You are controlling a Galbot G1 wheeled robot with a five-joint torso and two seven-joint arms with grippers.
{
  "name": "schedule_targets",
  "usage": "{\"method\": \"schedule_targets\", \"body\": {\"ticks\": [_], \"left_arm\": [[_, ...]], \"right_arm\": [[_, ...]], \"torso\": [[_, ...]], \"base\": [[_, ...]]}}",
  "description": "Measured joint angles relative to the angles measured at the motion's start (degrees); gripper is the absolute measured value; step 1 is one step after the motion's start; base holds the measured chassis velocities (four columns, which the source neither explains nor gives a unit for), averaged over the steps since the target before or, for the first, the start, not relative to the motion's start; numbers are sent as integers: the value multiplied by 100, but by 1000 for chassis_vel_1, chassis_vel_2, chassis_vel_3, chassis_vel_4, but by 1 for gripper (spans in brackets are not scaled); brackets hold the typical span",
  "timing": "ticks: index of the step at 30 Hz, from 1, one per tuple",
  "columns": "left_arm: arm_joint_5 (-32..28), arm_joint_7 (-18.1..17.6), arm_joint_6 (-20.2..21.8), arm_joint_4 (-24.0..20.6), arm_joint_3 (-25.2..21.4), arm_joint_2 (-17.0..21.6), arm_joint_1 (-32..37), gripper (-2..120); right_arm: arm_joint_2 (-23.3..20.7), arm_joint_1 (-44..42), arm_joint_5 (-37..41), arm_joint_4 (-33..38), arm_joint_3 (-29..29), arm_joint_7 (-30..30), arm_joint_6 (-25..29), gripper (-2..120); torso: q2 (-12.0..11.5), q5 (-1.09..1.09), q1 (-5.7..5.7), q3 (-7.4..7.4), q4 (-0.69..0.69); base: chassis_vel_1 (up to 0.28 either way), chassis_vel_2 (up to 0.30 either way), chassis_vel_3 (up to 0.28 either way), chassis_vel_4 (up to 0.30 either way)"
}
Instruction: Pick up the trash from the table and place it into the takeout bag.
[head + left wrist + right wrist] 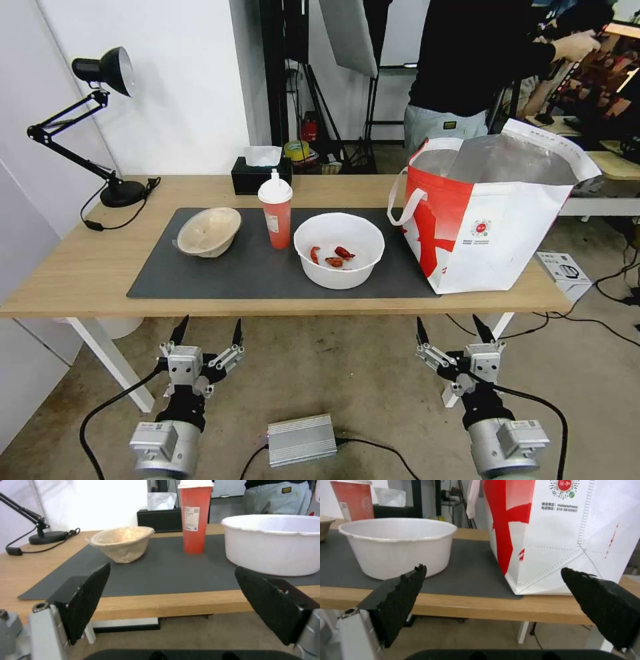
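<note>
held in front of the table point(80, 280) edge, left pincer point(207, 331) and right pincer point(456, 330) are wide, holding nothing; white bowl point(339, 248) sits beside the bag point(490, 213).

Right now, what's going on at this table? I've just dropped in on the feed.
Nothing is being handled. The left hand and right hand are both held open in front of the near edge of the table. On the grey mat sit the beige bowl, tilted, the red cup, upright, and the white bowl with red scraps. The takeout bag stands open at the table's right end, with none of the trash in it as far as can be seen.
</note>
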Motion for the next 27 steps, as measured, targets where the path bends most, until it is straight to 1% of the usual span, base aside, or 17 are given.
{"method": "schedule_targets", "body": {"ticks": [11,15,19,20,22,24,25,27], "left_arm": [[0,0,0,0,0,0,0,100],[-160,-106,83,-26,-21,59,7,100],[-1157,-805,653,-279,-218,465,70,100],[-1157,-805,653,-279,-218,465,70,100],[-1425,-952,690,-365,-293,564,97,100],[-1488,-948,649,-409,-318,582,121,100],[-1488,-948,649,-409,-318,582,121,100],[-1499,-925,611,-431,-327,582,137,100]], "right_arm": [[0,0,0,0,0,0,0,100],[-66,27,31,1,-37,31,-92,100],[-549,296,304,98,-350,333,-896,100],[-549,296,304,98,-350,333,-896,100],[-811,436,451,149,-514,495,-1332,100],[-1046,561,584,200,-666,639,-1725,100],[-1046,561,584,200,-666,639,-1725,100],[-1255,679,700,245,-801,774,-2073,100]], "torso": [[0,0,0,0,0],[0,-2,0,0,-1],[0,0,0,0,1],[0,0,0,0,1],[0,0,0,0,0],[0,0,0,0,1],[0,0,0,0,1],[0,0,0,0,0]], "base": [[0,0,0,0],[0,0,0,0],[0,0,0,0],[0,0,0,0],[0,0,0,0],[0,0,0,0],[0,0,0,0],[0,0,0,0]]}}
